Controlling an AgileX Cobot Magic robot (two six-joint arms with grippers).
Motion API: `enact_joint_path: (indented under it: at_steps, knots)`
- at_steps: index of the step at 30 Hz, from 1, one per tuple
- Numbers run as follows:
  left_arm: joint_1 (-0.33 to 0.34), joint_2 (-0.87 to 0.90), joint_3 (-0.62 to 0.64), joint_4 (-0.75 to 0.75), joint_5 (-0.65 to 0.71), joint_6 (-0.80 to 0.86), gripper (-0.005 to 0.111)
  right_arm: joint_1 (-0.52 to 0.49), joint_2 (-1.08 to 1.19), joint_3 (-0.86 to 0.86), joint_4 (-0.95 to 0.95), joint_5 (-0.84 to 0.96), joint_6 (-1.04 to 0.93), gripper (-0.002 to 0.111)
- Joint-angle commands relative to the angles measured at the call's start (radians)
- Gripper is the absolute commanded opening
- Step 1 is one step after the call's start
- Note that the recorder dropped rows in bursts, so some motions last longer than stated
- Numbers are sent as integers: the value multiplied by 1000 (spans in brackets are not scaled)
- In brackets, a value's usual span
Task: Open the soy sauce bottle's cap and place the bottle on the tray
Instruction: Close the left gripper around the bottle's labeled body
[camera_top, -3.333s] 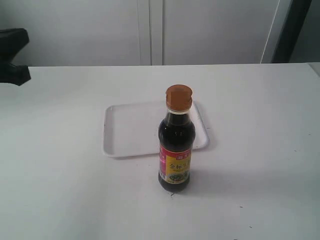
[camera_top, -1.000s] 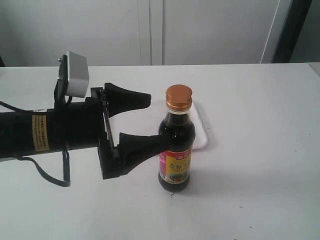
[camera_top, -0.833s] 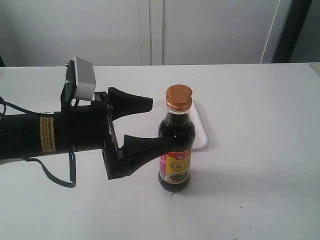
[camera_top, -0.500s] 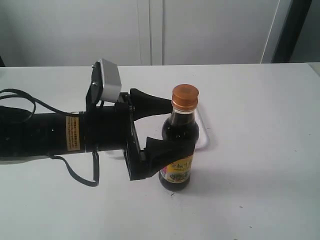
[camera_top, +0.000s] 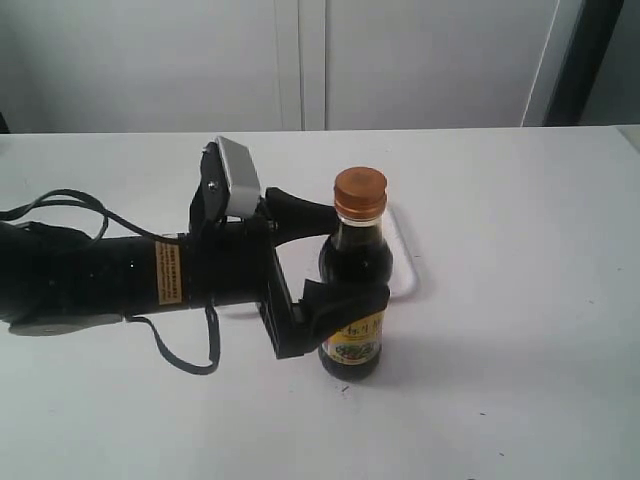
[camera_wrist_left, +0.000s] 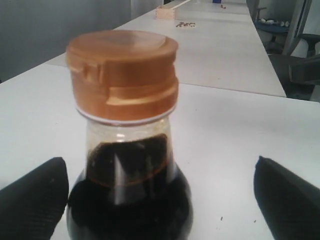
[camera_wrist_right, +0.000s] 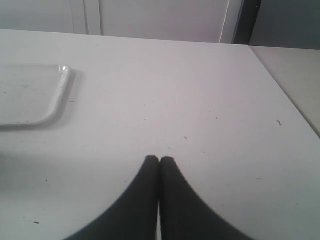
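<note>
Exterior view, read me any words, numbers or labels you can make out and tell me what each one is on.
Red-and-yellow label on the small clear soy sauce bottle of dark liquid: printed characters, half hidden by the black left gripper and too blurred to read.
Orange sticker on the black left arm: lines of small print, too small to read.
Orange-brown plastic cap: no text visible in either view.
No text can be quoted with confidence.

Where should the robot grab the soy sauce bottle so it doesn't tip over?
Probably around the wide round body of the soy sauce bottle, coming in level from the side. It stands upright on the table, the neck is narrow, and the cap must stay free for opening. The left end effector is lined up that way, its fingers open either side of the body. The right end effector is shut, away from it.
</note>
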Motion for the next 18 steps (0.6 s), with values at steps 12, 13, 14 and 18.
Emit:
enact_joint_path:
  at_steps: [12,13,14,18]
  knots:
    - [-17,125,-111,-14,-6,12,104,1,-4,5,-3,-3,0,0]
    - [-17,133,-116,-14,-6,12,104,1,-4,5,-3,-3,0,0]
    - [-17,142,-119,-14,-6,12,104,1,-4,5,-3,-3,0,0]
    - [-17,174,-138,-14,-6,12,104,1,-4,5,-3,-3,0,0]
